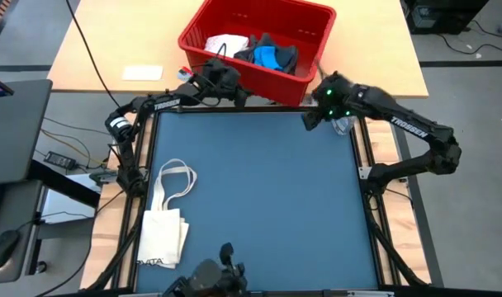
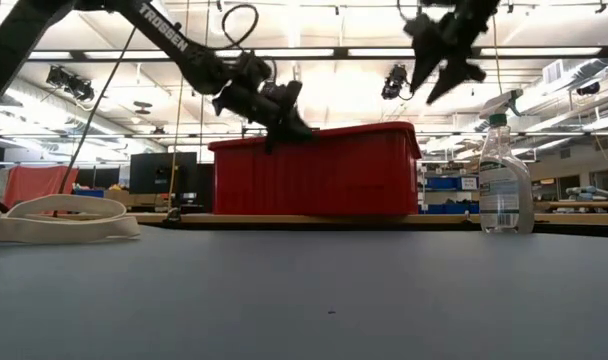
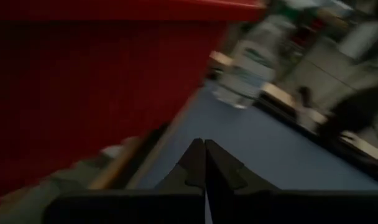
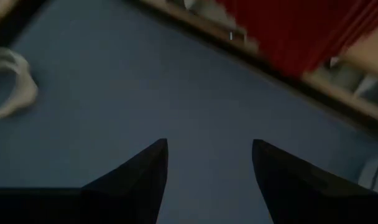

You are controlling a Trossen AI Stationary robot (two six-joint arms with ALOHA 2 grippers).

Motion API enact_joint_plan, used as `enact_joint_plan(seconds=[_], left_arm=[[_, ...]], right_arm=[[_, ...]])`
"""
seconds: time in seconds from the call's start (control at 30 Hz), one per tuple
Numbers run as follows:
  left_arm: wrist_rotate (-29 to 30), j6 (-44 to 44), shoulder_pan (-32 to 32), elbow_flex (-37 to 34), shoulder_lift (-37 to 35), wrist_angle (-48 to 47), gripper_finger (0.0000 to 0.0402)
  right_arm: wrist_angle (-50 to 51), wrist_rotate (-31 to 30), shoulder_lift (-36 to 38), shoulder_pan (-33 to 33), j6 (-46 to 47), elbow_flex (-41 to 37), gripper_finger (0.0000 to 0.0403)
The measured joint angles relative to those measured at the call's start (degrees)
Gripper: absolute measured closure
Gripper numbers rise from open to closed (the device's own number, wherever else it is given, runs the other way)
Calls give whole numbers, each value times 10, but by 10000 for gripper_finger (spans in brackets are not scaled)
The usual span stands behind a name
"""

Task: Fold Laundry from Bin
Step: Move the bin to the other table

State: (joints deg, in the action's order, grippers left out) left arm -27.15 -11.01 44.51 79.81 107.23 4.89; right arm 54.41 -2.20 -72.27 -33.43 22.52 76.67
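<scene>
The red bin (image 1: 294, 23) stands beyond the blue mat's far edge. In it lies the laundry: a white piece (image 1: 226, 43), a bright blue piece (image 1: 269, 57) and dark pieces (image 1: 284, 51). My left gripper (image 1: 237, 93) is shut and empty, just in front of the bin's near wall (image 3: 96, 81), at about rim height in the low view (image 2: 292, 126). My right gripper (image 1: 310, 120) hangs open and empty above the mat's far right corner, high in the low view (image 2: 446, 72), its fingers (image 4: 145, 168) pointing down at bare mat.
A cream tote bag (image 1: 164, 216) with long handles lies on the mat's near left part. A clear spray bottle (image 2: 504, 180) stands at the far right corner, beneath my right arm. The blue mat (image 1: 259, 190) is bare across its middle and right.
</scene>
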Motion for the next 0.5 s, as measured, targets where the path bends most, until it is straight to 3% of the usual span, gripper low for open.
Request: enact_joint_plan(seconds=[0.1,0.2,0.33,0.5], left_arm=[[-22,1,-24,0,-16,-2,399],[-23,3,-47,0,-51,-1,399],[-12,12,-72,1,-110,1,399],[3,1,-97,1,-174,3,399]], right_arm=[[-30,12,4,14,18,-58,170],[-91,54,21,32,39,-108,202],[-171,105,55,62,60,-156,285],[-260,128,116,115,54,-180,390]])
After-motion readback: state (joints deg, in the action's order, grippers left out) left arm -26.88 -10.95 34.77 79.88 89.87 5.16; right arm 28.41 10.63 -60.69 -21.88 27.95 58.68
